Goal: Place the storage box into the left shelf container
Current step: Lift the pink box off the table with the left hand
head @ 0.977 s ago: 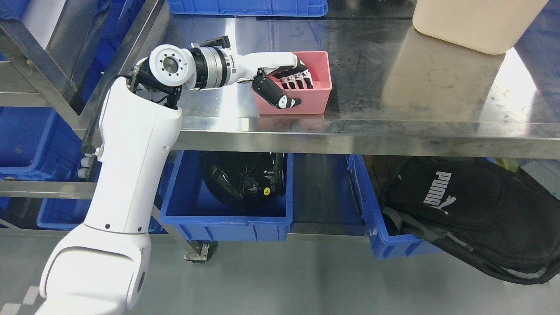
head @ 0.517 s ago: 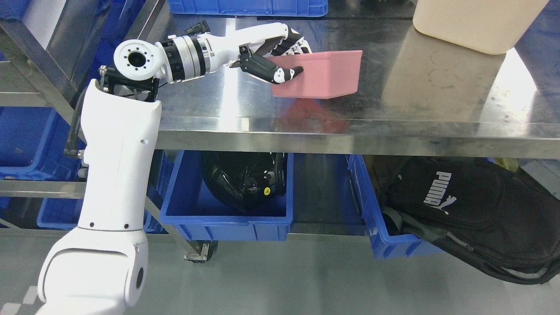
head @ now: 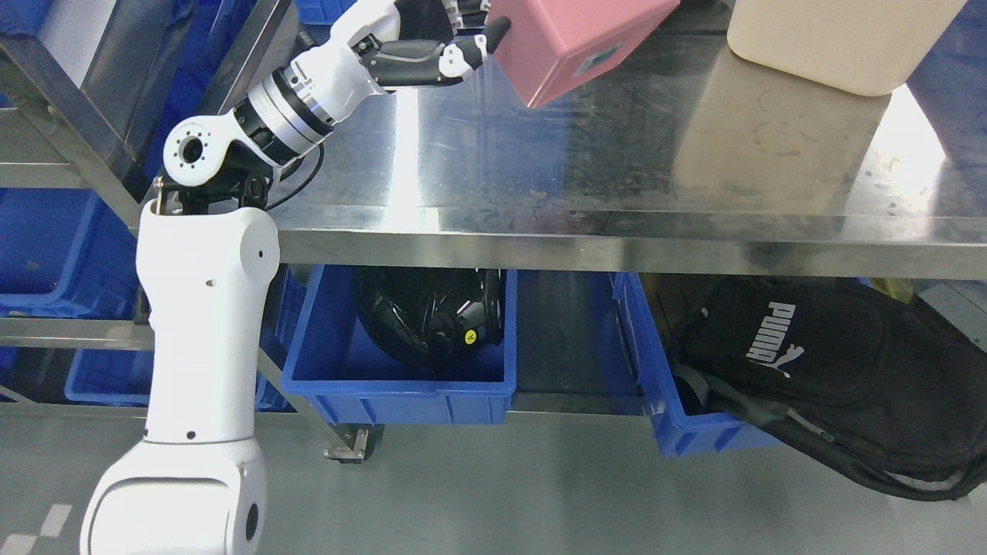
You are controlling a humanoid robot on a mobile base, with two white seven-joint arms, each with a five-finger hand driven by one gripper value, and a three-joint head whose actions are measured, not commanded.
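Reaching up toward 1 o'clock, left hand (head: 436, 35) w/ fingers clamped on pink storage box (head: 574, 42), tilted, lifted clear of steel table (head: 540, 177), at frame's 12 o'clock edge.

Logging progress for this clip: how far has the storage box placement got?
Done: the left hand has gripped the pink storage box and lifted it clear of the steel table. In hand: the box hangs tilted at the top edge, its underside facing the camera. Left: carrying it to the blue shelf bins on the left and releasing it.
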